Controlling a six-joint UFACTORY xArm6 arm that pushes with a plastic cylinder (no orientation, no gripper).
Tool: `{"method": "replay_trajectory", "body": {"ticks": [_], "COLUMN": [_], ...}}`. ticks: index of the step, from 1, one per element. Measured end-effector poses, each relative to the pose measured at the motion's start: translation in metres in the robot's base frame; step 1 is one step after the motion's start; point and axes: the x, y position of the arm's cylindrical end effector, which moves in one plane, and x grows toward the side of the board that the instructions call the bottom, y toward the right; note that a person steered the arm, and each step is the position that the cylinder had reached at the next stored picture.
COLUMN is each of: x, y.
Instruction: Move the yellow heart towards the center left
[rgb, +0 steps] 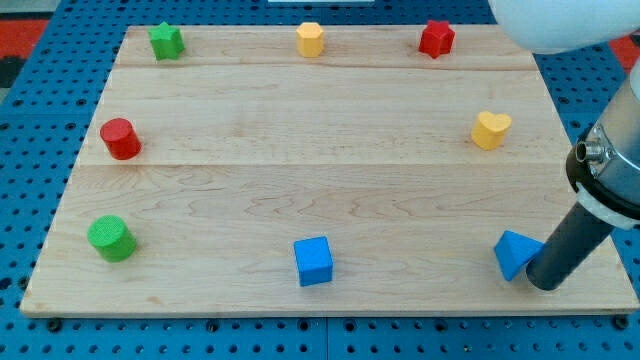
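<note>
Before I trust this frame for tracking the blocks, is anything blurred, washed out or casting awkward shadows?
Camera view: lighting is even and the blocks look sharp, the yellow heart included; shadows are short and soft. A pale, blurred shape fills the view's top right corner, out of focus. My tip rests beside the blue block at the view's bottom right. No strong glare on the wooden board.

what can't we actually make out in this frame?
- My tip: the rod's end sits against the blue triangular block at the view's bottom right; actual contact can't be confirmed.
- Blue triangular block: its right side is hidden behind the rod.
- Arm: cut off by the view's right edge; the white blur at top right is unidentifiable.
- Yellow heart: in full view, above the tip.
</note>
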Motion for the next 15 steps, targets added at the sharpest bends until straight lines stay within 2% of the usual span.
{"method": "replay_trajectory", "body": {"ticks": [2, 3, 5, 6, 7, 8, 10, 11, 12, 13, 14, 15], "x": [-0.001, -0.026, -0.042, -0.087, -0.163, -0.189, -0.207, -0.218, -0.179, -0.178, -0.193, -0.224], "y": [0.0, -0.001, 0.049, 0.112, 0.134, 0.092, -0.067, -0.073, -0.058, -0.11, -0.165, -0.173]}}
